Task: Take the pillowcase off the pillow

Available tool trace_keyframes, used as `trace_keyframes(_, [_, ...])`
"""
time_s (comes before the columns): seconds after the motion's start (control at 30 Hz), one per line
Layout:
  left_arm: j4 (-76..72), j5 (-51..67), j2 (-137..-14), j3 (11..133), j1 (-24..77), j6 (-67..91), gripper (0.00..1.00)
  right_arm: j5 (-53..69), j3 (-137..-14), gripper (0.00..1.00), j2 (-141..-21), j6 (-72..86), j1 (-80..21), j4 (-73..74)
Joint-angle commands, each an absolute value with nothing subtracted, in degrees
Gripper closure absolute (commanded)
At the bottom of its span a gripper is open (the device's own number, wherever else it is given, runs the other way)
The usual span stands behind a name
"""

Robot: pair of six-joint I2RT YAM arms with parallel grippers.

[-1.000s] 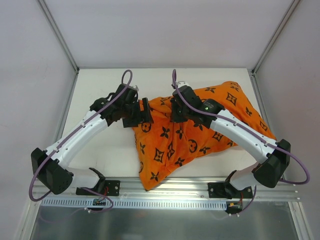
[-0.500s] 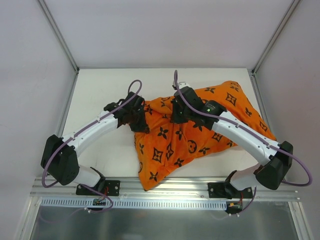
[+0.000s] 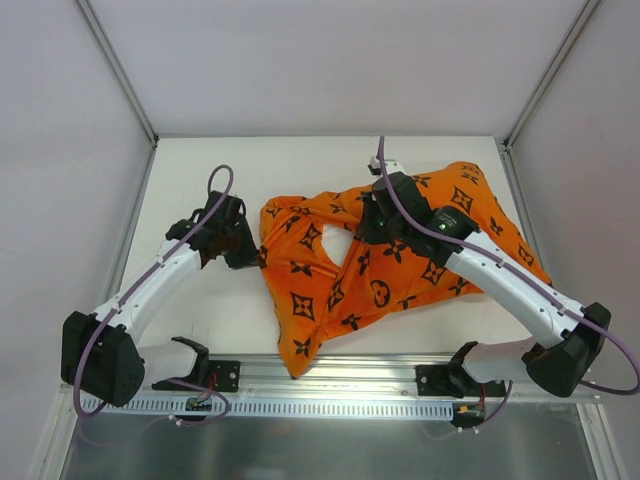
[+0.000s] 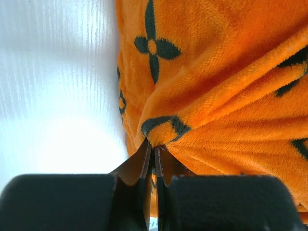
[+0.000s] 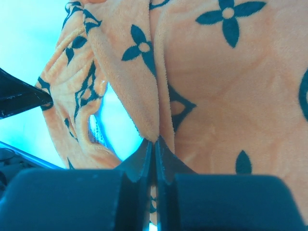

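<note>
The orange pillowcase (image 3: 400, 270) with dark flower motifs lies across the middle and right of the table, covering most of the white pillow (image 3: 336, 246), which shows only as a small patch in the stretched opening. My left gripper (image 3: 257, 256) is shut on the pillowcase's left edge; in the left wrist view the gripper (image 4: 153, 148) pinches a bunched tip of pillowcase (image 4: 216, 96). My right gripper (image 3: 368, 226) is shut on a fold at the opening's right side. In the right wrist view that gripper (image 5: 153, 143) clamps the pillowcase (image 5: 231, 86), with pillow (image 5: 115, 127) showing in the gap.
The white table (image 3: 220, 170) is bounded by grey walls at the back and both sides. A metal rail (image 3: 330, 385) with the arm bases runs along the near edge. The pillowcase's lower corner hangs close to that rail.
The left gripper shut on the pillowcase's left edge and pulled it left. The right gripper shifted right and back with its fold. The opening spread and white pillow came into view.
</note>
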State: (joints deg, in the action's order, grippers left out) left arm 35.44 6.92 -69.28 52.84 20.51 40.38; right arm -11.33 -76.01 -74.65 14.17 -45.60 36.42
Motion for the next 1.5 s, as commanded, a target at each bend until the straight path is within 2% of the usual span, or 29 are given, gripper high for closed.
trace_keyframes(0.0, [37.79, 2.11, -68.03, 52.29, 19.25, 37.35, 1.00, -11.69, -76.20, 0.99, -73.48, 15.03, -45.53, 36.65])
trace_keyframes(0.2, [39.55, 1.23, -67.41, 53.43, 16.09, 34.73, 1.00, -17.40, -73.40, 0.99, -67.61, 15.82, -42.90, 36.74])
trace_keyframes(0.37, [42.45, 3.24, -66.01, 56.68, 4.50, 27.25, 1.00, -15.91, -69.70, 0.99, -62.93, 15.12, -37.62, 38.14])
trace_keyframes(0.47, [42.80, 4.30, -66.44, 58.27, 2.64, 27.59, 1.00, -13.98, -67.68, 0.99, -63.19, 16.60, -37.62, 37.71])
trace_keyframes(0.57, [42.71, 11.06, -67.59, 59.94, 3.16, 28.91, 1.00, -11.08, -65.75, 0.99, -64.33, 18.45, -38.05, 34.99])
trace_keyframes(0.63, [42.98, 12.13, -67.15, 62.57, 6.58, 29.62, 0.90, -10.72, -65.92, 0.99, -65.30, 18.90, -38.50, 34.45])
trace_keyframes(0.7, [43.24, 11.17, -65.58, 66.26, 10.61, 31.80, 0.54, -10.55, -66.44, 0.99, -65.83, 18.63, -38.67, 34.45])
trace_keyframes(0.73, [43.76, 6.99, -65.13, 68.01, 16.46, 33.03, 0.38, -10.46, -66.88, 0.99, -66.35, 18.55, -38.85, 34.45])
trace_keyframes(0.8, [44.56, 4.58, -65.91, 73.11, 21.51, 35.67, 0.18, -10.11, -67.15, 0.99, -66.79, 18.81, -38.85, 34.10])
trace_keyframes(1.03, [46.67, -5.44, -75.40, 78.31, 36.55, 41.30, 0.04, -9.75, -68.03, 0.99, -68.29, 19.07, -40.34, 33.66])
trace_keyframes(1.13, [47.20, -8.34, -80.06, 78.58, 39.28, 42.71, 0.04, -10.02, -68.20, 0.99, -68.38, 19.07, -40.52, 33.92])
trace_keyframes(1.23, [47.63, -11.68, -83.23, 77.08, 39.46, 43.15, 0.10, -10.55, -68.29, 0.99, -67.85, 18.98, -40.52, 34.45])
trace_keyframes(1.33, [48.43, -12.22, -84.46, 74.71, 39.38, 42.89, 0.48, -11.95, -68.64, 0.99, -67.24, 18.20, -40.43, 35.24])
trace_keyframes(1.37, [48.78, -12.39, -84.11, 72.97, 39.37, 42.98, 0.70, -12.74, -68.90, 0.99, -67.06, 17.85, -40.43, 35.85])
trace_keyframes(1.47, [49.13, -12.22, -79.38, 67.09, 38.33, 43.50, 0.85, -18.53, -71.97, 0.99, -67.41, 16.44, -39.12, 40.77])
